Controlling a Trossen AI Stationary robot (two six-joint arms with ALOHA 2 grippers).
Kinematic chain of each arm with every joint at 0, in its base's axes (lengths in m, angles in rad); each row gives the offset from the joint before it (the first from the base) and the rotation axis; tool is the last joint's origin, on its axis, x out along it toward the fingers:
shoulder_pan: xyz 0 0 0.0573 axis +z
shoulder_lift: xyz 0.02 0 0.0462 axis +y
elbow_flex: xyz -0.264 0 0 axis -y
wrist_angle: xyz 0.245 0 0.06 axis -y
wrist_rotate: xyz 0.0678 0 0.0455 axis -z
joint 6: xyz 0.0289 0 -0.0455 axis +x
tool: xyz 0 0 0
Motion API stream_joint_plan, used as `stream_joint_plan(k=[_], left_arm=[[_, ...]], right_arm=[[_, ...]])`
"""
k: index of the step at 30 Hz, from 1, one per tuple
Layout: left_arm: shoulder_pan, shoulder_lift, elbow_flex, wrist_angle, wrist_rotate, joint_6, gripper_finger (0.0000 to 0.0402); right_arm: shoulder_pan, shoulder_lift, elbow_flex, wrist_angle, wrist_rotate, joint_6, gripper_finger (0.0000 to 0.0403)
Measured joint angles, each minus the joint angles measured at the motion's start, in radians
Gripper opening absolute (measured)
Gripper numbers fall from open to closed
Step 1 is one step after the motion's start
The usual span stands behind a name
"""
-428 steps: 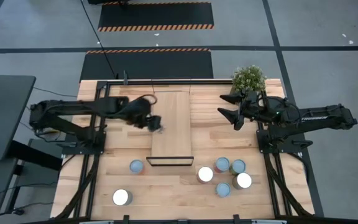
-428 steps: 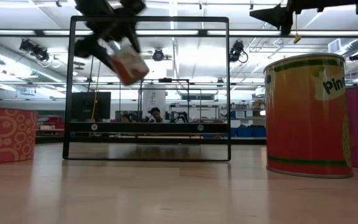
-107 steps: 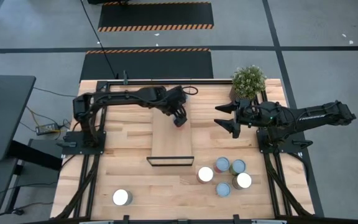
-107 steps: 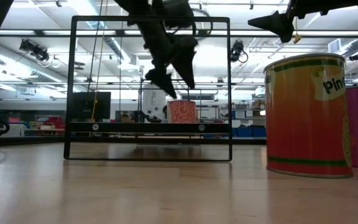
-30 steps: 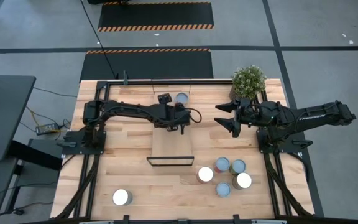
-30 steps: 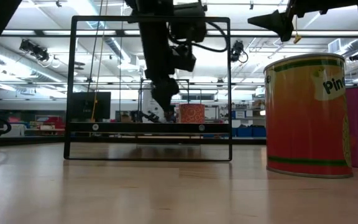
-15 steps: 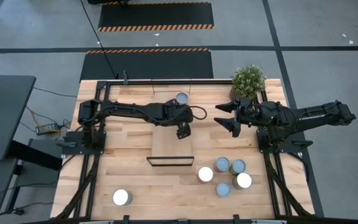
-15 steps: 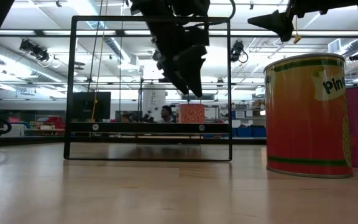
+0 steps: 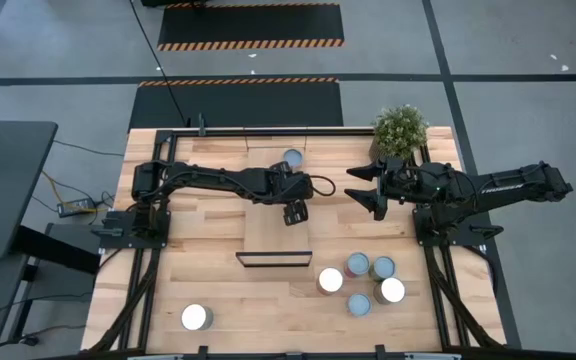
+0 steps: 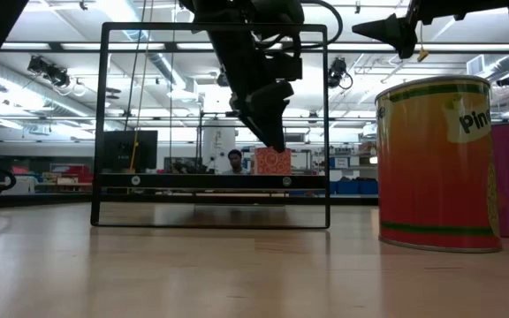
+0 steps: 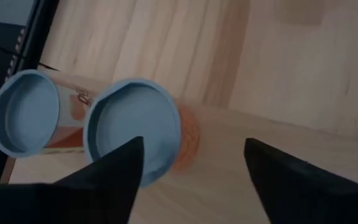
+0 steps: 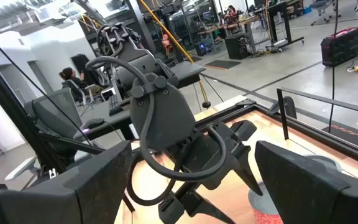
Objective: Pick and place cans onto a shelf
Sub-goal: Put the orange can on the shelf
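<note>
Pale wood runs the length of the long narrow shelf [image 9: 276, 205] at the middle of the counter [image 9: 178, 285], and two small round tins with pale blue tops stand toward its far end. Over the shelf, nearer than those tins, hangs the left hand [image 9: 293, 213], its fingers apart and holding nothing. To the shelf's right the right hand [image 9: 364, 186] waits, spread and empty, below a potted green plant [image 9: 400, 126]. Five more tins [image 9: 366, 281] cluster beyond the shelf's near end, a sixth white-topped can [image 9: 196, 317] off to their left. Such tins look stiff, smooth-sided and fairly light; a grip across the round wall, near mid-height, seems safest against slipping.
</note>
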Motion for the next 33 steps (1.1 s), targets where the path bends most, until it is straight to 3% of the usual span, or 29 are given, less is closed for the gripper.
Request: stream_joint_plan(k=[7,18,24,33], left_arm=[[0.038,0.000,0.000,-0.001,0.072,0.044,0.0160],[0.073,-0.001,0.001,-0.031,0.074,0.115,0.0015],[0.081,-0.001,0.001,-0.037,0.114,0.292,0.0009],[0.151,-0.042,0.000,-0.062,0.463,0.339,0.0003]], right_arm=[[0.000,0.000,0.000,0.016,0.000,0.001,0.0348],[0.000,0.000,0.000,0.018,0.000,0.044,0.0348],[0.000,0.000,0.000,0.018,0.000,0.049,0.0348],[0.000,0.000,0.000,0.019,0.000,0.095,0.0348]])
